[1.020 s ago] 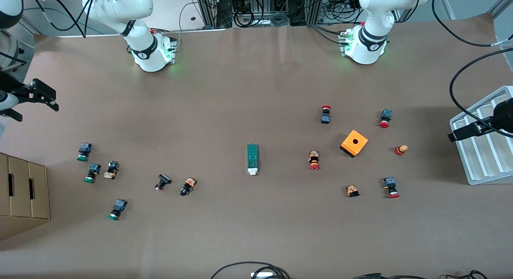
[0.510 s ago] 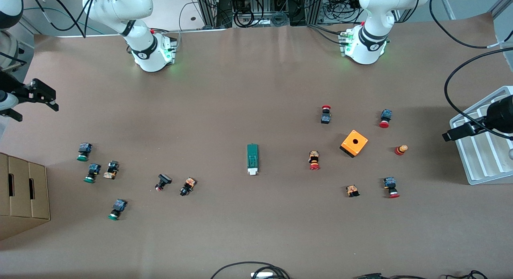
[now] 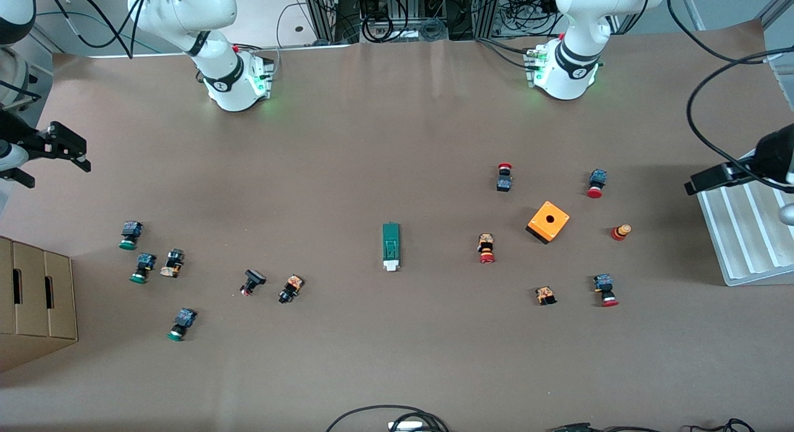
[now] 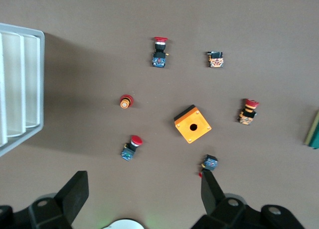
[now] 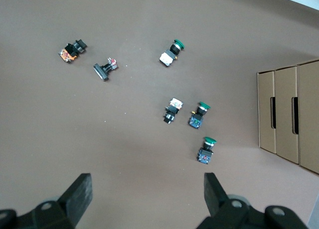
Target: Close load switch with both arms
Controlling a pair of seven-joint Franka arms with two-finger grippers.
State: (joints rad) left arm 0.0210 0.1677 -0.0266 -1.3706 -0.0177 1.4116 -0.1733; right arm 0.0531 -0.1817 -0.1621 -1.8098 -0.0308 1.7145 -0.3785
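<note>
The load switch point(image 3: 391, 246), a narrow dark-green block with a white end, lies mid-table, its white end nearer the front camera. Only its green edge point(image 4: 314, 131) shows in the left wrist view. My left gripper point(image 3: 700, 185) hangs open and empty over the edge of the white tray at the left arm's end of the table, well away from the switch; its jaws point(image 4: 143, 189) stand wide apart. My right gripper point(image 3: 56, 166) hangs open and empty over the right arm's end of the table, also well away from the switch; its jaws point(image 5: 145, 189) stand wide apart.
An orange box point(image 3: 548, 221) and several red-capped buttons point(image 3: 486, 248) lie toward the left arm's end. Green-capped buttons point(image 3: 130, 234) and other small parts lie toward the right arm's end. A white tray point(image 3: 744, 246) and a cardboard box point(image 3: 37, 295) stand at the table's ends.
My left gripper has shifted along the tray's edge toward the robots' bases. The right gripper and the load switch have not moved.
</note>
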